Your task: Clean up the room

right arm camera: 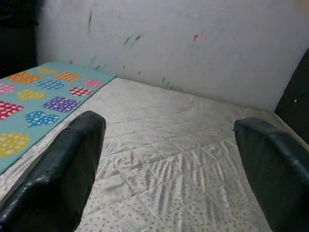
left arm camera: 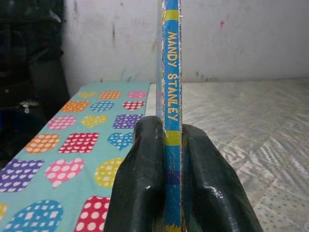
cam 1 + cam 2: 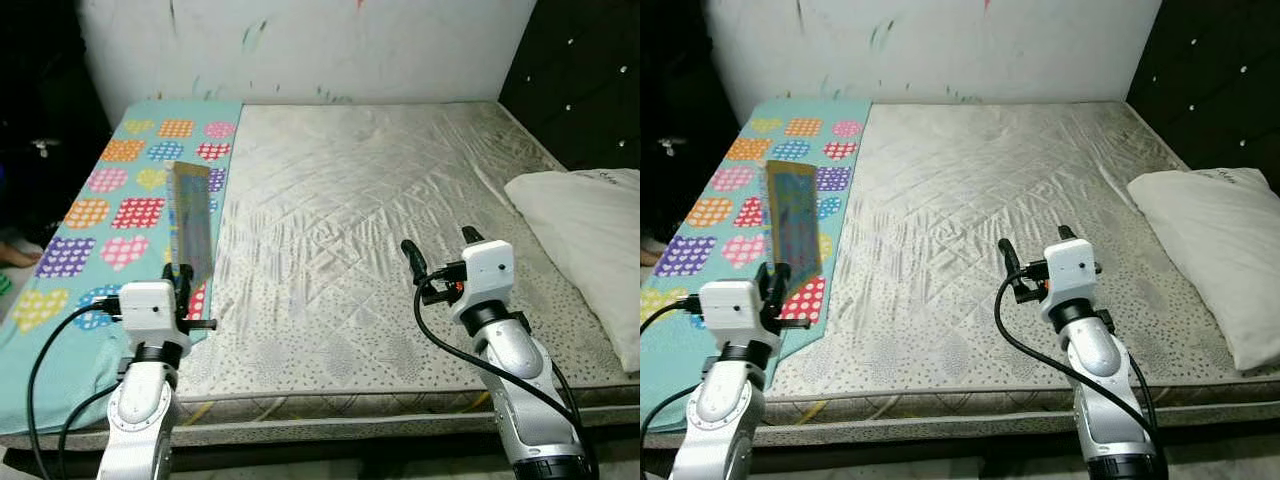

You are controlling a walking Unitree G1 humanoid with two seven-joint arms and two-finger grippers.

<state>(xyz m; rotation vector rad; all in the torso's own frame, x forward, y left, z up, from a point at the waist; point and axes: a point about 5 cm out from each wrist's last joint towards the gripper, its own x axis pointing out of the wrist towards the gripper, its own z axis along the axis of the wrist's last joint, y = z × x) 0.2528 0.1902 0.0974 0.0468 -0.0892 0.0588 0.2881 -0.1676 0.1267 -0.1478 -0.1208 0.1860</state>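
Our left gripper (image 2: 173, 159) clamps the thin, stiff blue picture book (image 3: 191, 220) by its spine between the jaws — light, probably slippery; our right gripper (image 3: 440, 252) stands wide open.

— What colours does the sheet (image 3: 130, 190) have?
— It is teal, with dotted hearts and squares in pink, orange, purple, blue, yellow and red.
— And the book (image 2: 171, 96)?
— Its spine is blue with yellow bands and yellow letters, held between black fingers (image 2: 140, 183).
— The mattress (image 3: 380, 220)?
— Pale silver-grey, stitched in diamonds, with tiny dots along the near edge.
— The rest?
— A white pillow (image 3: 590, 230), a white wall (image 3: 330, 40) with small paint streaks, a black headboard (image 3: 590, 80).
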